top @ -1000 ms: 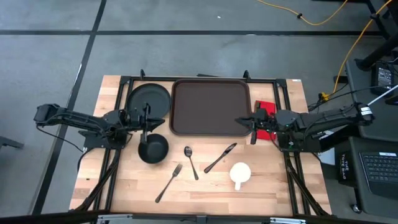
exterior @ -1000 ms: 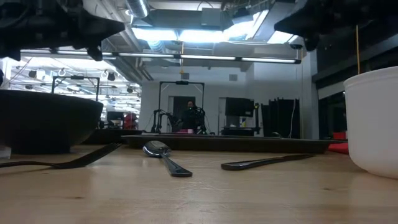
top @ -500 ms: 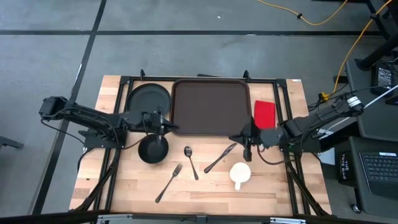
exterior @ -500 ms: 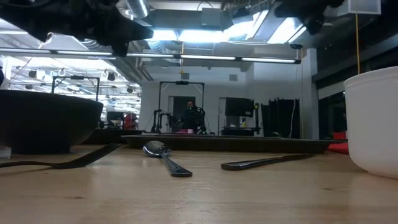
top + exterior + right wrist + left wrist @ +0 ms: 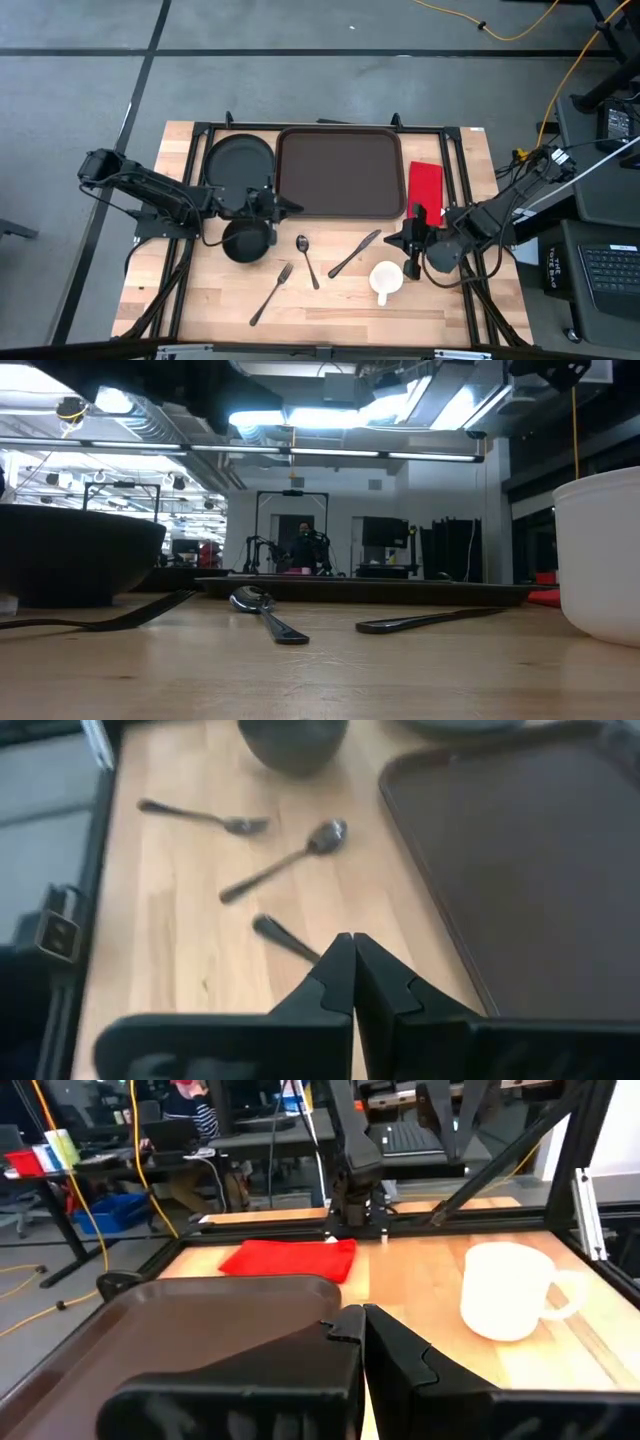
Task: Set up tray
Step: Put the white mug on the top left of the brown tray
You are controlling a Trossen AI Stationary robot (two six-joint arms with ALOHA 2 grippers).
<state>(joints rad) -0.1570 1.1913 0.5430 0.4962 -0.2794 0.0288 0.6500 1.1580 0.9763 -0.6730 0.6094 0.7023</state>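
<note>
The dark brown tray [image 5: 338,172] lies flat at the table's far middle; it also shows in the left wrist view [image 5: 200,1320] and the right wrist view [image 5: 520,860]. My left gripper [image 5: 290,208] is shut and empty, above the tray's near left corner [image 5: 355,1315]. My right gripper [image 5: 393,240] is shut and empty, above the table between the knife [image 5: 354,253] and the white mug [image 5: 386,279]. In its wrist view [image 5: 350,945] it hides part of the knife [image 5: 285,937].
A round black plate [image 5: 238,160] lies left of the tray, with a black bowl [image 5: 247,240] nearer. A spoon [image 5: 307,260] and a fork [image 5: 270,293] lie near the front. A red napkin [image 5: 425,186] lies right of the tray.
My left gripper has gone toward the table's right edge, from over the plate and bowl to the tray's near left corner. My right gripper has gone from the tray's right edge toward the table's near edge, to above the knife and mug. No object has moved.
</note>
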